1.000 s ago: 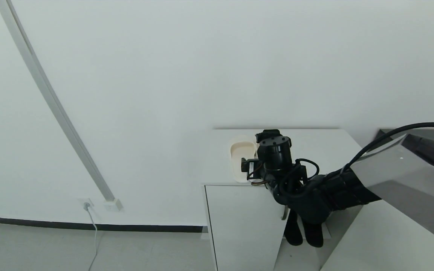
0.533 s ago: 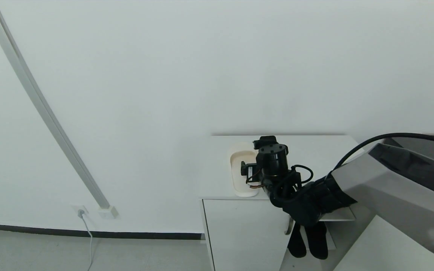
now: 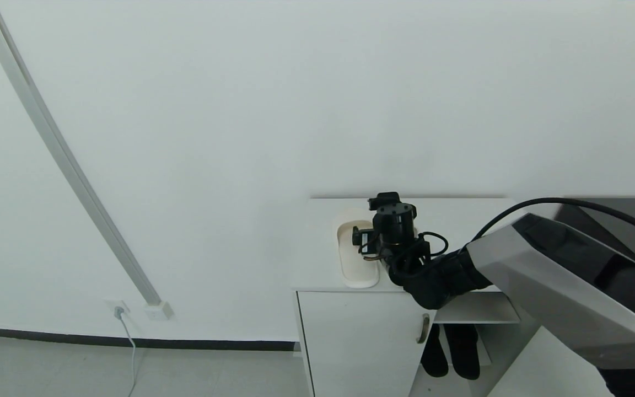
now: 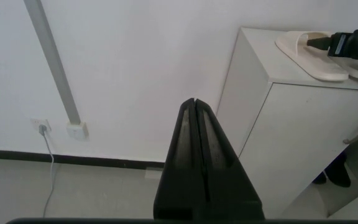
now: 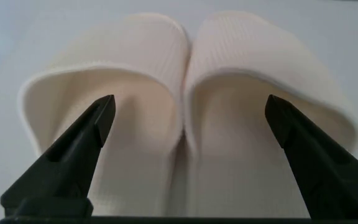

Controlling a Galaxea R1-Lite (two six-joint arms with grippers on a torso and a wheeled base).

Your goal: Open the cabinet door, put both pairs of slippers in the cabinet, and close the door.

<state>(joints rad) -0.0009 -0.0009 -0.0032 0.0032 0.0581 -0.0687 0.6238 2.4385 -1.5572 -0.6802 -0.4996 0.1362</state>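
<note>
White wall (image 3: pixel 229 110), grey floor (image 3: pixel 47 366), wall socket (image 3: pixel 116 307)

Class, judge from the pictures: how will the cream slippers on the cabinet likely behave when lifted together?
The cream slippers look like thick moulded foam, so they are probably light and slightly bendy. They lie as two separate pieces inside the open right tool, so one might slip free unless both are squeezed together.

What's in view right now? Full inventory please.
cream slippers: 1 pair, cream, side by side on the cabinet top
black slippers: 1 pair, black, low in the cabinet's open right side
cabinet: 1, white, against the wall, left door shut
wall conduit: 1, grey, on the wall left of the cabinet
socket: 1, white, cable plugged in, near the conduit's foot
right gripper: black, fingers open, over the cream slippers
left gripper: black, fingers shut, left of the cabinet
</note>
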